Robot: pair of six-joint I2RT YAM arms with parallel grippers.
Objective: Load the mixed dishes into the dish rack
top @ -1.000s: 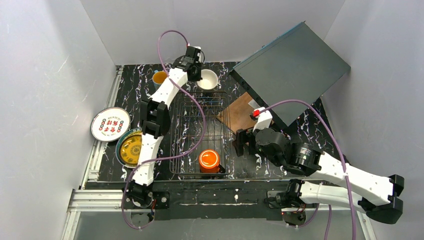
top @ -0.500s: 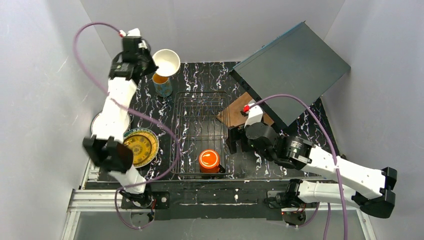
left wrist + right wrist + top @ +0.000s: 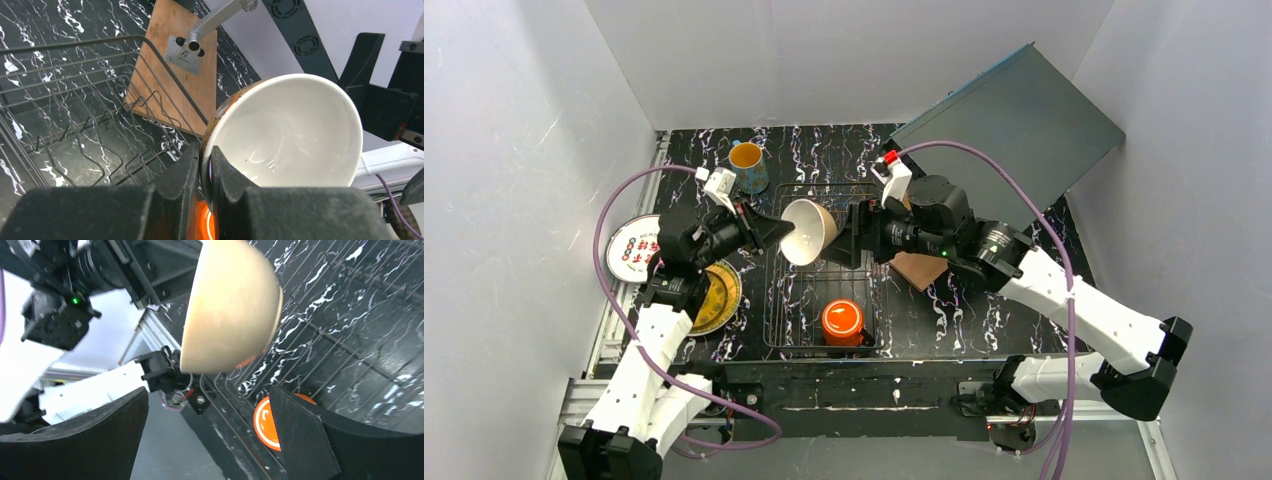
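The white-and-tan bowl (image 3: 809,232) is held up in the air over the far half of the dish rack (image 3: 784,300). It is tipped on its side. Its white inside is turned toward the left arm and its tan outside toward the right arm. Its rim is pinched by the left gripper (image 3: 206,162), with one finger inside the bowl and one outside. The right gripper (image 3: 852,238) is just beside the bowl's tan bottom. Its fingers are spread wide, and from the right wrist no touch can be seen.

The orange mug (image 3: 842,322) is in the near end of the rack. The blue patterned mug with yellow inside (image 3: 747,165) stands on the black table (image 3: 954,320), just past the rack's far left corner. Two plates lie to the left of the rack. The yellow ornate plate (image 3: 717,292) is partly hidden by the left arm. The white plate with coloured marks (image 3: 632,248) lies close beside it. Its red and green marks are too small to be read.

The brown wooden board (image 3: 919,268) lies to the right of the rack, and the large grey slanted panel (image 3: 1014,125) is behind it.
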